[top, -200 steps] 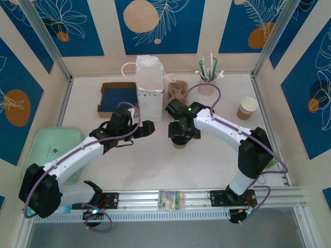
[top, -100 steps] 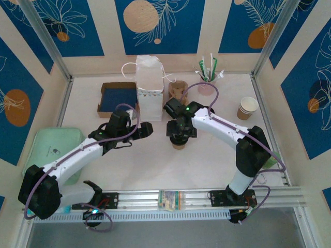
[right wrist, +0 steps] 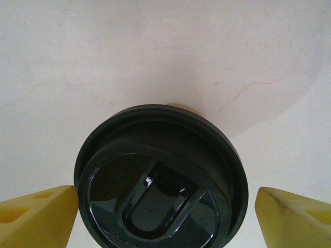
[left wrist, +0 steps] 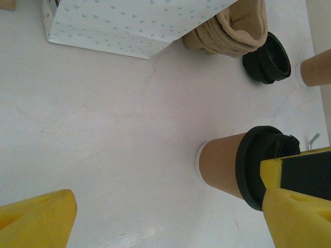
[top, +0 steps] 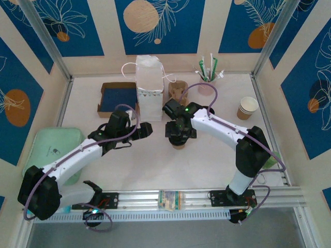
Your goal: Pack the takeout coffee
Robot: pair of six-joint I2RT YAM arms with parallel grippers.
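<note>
The takeout coffee [top: 179, 144], a tan paper cup with a black lid [right wrist: 160, 178], stands on the table in front of the white paper bag [top: 150, 88]. My right gripper [top: 178, 132] hangs straight above it, open, with one yellow finger [right wrist: 39, 214] close against the lid's left edge and the other finger [right wrist: 295, 217] a gap away on the right. My left gripper [top: 145, 129] is open to the left of the cup and holds nothing. In the left wrist view the cup [left wrist: 221, 165] stands ahead of that gripper [left wrist: 168, 206], near its right finger [left wrist: 297, 214].
A cardboard tray with a blue inside [top: 118, 96] sits left of the bag. To the right of the bag are a brown cup carrier [top: 178, 90] and a pink cup of stirrers [top: 208, 77]. Lidless cups [top: 247, 107] stand at right, loose black lids [left wrist: 268, 58] near them, a green tray [top: 54, 150] at left.
The right gripper has shifted slightly back and left while staying over the lidded cup. The left gripper has drawn a little to the left. Nothing was picked up.
</note>
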